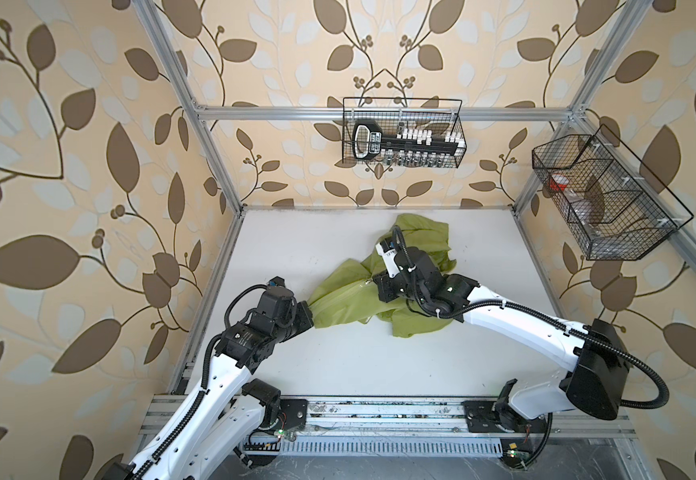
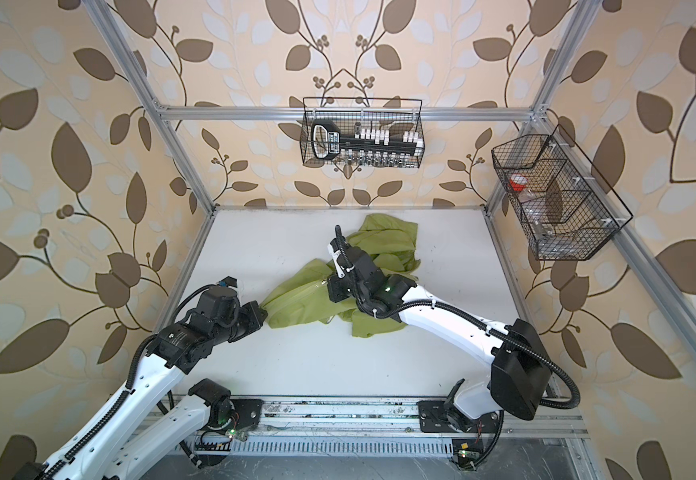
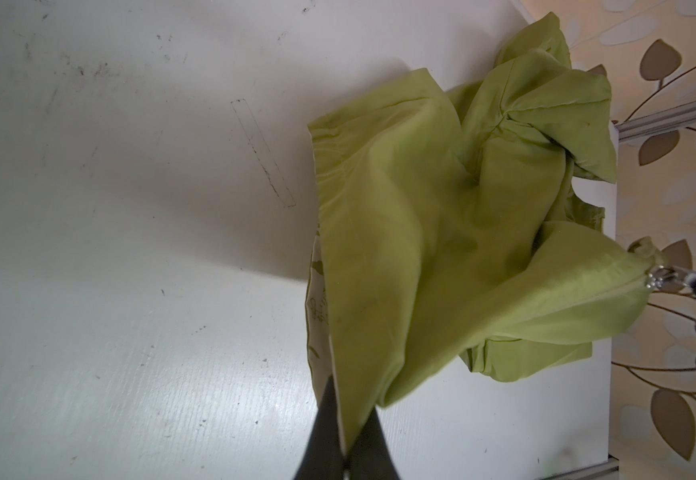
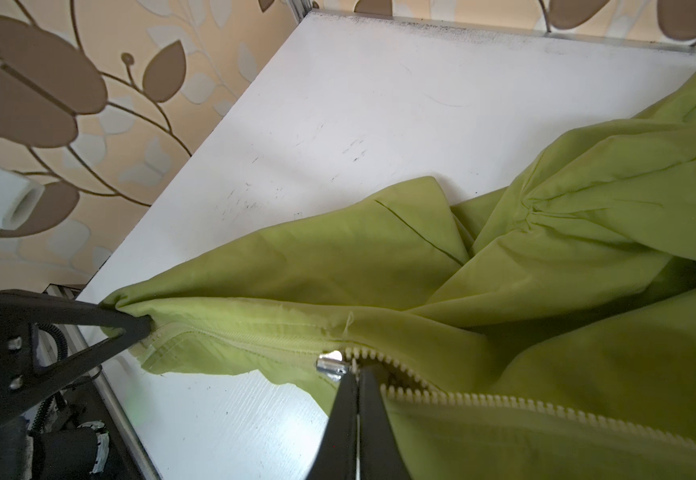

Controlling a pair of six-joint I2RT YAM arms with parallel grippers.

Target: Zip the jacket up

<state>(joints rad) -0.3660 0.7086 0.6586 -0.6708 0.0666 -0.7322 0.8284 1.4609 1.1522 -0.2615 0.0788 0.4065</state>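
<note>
The lime-green jacket (image 1: 417, 245) (image 2: 296, 299) lies crumpled at the middle back of the white table, its lower front stretched out toward the left. My left gripper (image 1: 307, 310) (image 2: 264, 310) (image 3: 350, 399) is shut on the jacket's bottom edge at the foot of the zipper; it also shows in the right wrist view (image 4: 147, 322). My right gripper (image 1: 373, 283) (image 2: 329, 286) (image 4: 357, 372) is shut on the pull of the metal zipper slider (image 4: 332, 365) (image 3: 656, 280). The zipper is closed from the left gripper to the slider. Past the slider the pale zipper teeth (image 4: 421, 388) lie apart.
A black wire basket (image 1: 460, 124) with a tool set hangs on the back wall. A second wire basket (image 1: 670, 220) hangs on the right wall. Aluminium frame posts border the table (image 1: 338, 365), and both arm bases sit on a rail at its front.
</note>
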